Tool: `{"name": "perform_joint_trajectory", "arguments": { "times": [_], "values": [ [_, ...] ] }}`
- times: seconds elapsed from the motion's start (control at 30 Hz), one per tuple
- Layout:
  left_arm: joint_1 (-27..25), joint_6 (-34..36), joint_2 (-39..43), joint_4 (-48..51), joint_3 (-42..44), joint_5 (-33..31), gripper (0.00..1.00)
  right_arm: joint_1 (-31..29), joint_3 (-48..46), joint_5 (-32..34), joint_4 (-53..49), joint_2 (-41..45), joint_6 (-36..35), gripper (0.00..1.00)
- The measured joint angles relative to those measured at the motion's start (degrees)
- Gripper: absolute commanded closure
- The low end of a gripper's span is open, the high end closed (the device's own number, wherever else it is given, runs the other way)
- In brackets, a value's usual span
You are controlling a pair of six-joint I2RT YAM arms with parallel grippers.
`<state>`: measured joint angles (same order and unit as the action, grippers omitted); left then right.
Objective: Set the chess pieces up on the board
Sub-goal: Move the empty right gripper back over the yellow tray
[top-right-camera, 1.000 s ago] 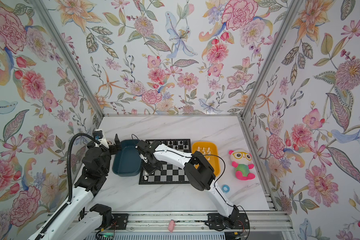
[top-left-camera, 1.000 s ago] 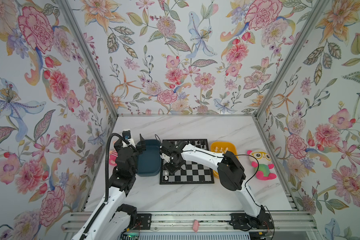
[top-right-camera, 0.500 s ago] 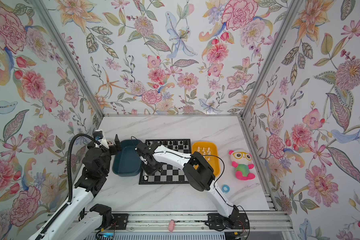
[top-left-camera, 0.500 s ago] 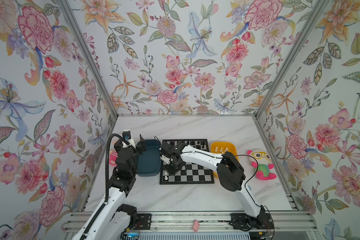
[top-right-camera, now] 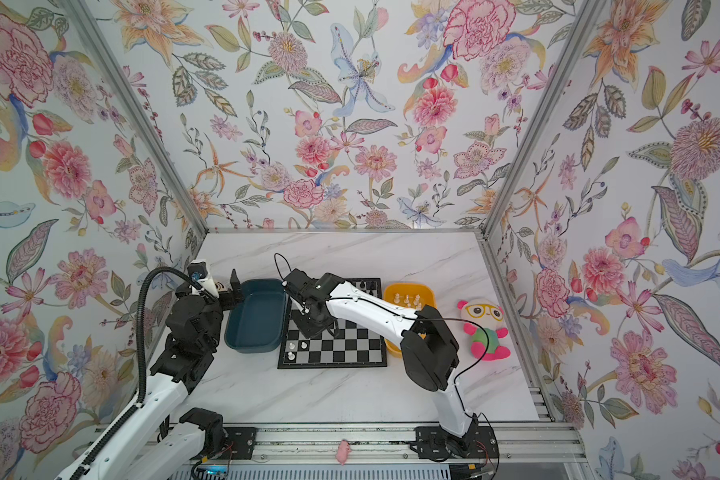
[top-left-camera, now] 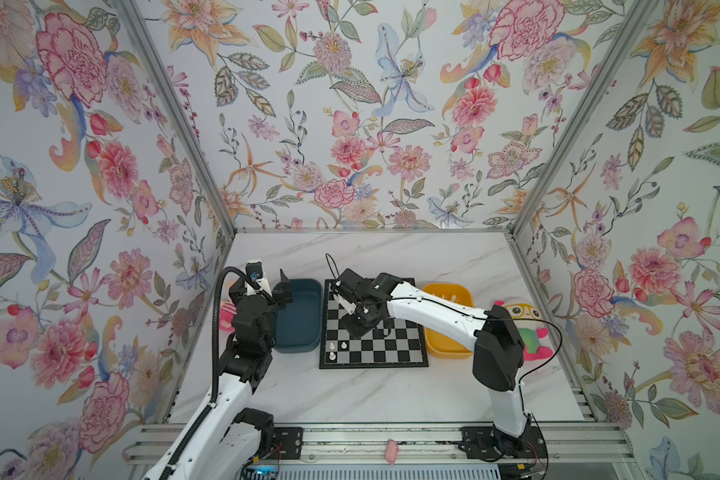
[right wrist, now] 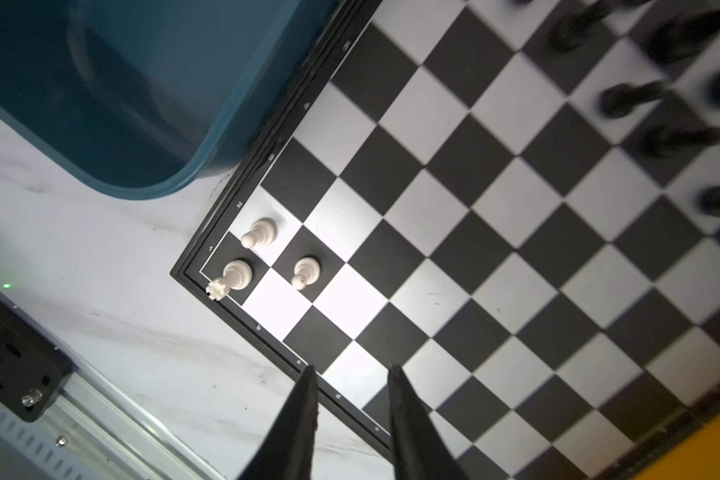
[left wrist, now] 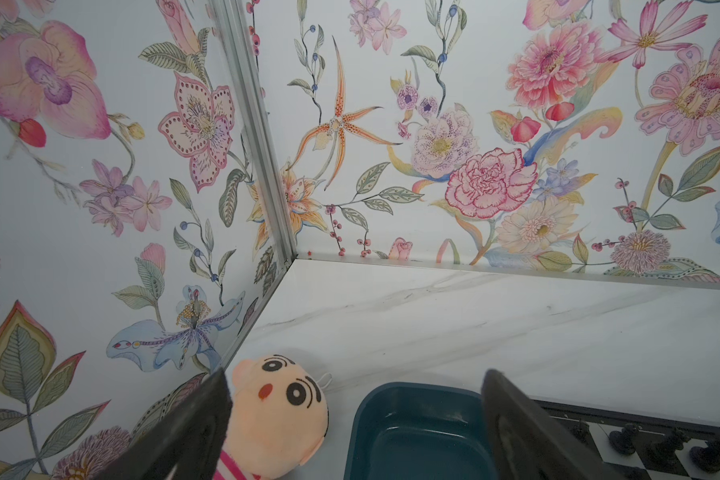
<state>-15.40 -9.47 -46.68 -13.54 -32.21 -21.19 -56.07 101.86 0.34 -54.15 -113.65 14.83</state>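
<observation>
Three smooth white chess pieces (right wrist: 306, 270) on checkered board (right wrist: 474, 249); right gripper (right wrist: 350, 370) narrowly parted, empty.

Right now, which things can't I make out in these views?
Black chessmen: blurred in the right wrist view; the right arm covers many in both top views.
White chess pieces in the yellow tray: too small in both top views to name.
Plush doll: cut by the left wrist view's bottom edge; the left arm mostly hides it from above.

White chess pieces (right wrist: 306, 272), black-and-silver checked board (right wrist: 474, 249), dark teal tray (right wrist: 100, 83), yellow tray (top-left-camera: 449, 353), white-marbled table (top-left-camera: 391, 395), floral walls (top-left-camera: 350, 124).
</observation>
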Motion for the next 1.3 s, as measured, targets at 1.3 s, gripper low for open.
{"name": "perform_joint_trajectory", "arguments": {
  "times": [1.3],
  "values": [
    [0.00, 0.48, -15.39, -1.64, -6.58, -1.75, 0.05, 40.85, -27.67, 5.84, 13.05, 18.56, -5.27, 0.78]
  ]
}}
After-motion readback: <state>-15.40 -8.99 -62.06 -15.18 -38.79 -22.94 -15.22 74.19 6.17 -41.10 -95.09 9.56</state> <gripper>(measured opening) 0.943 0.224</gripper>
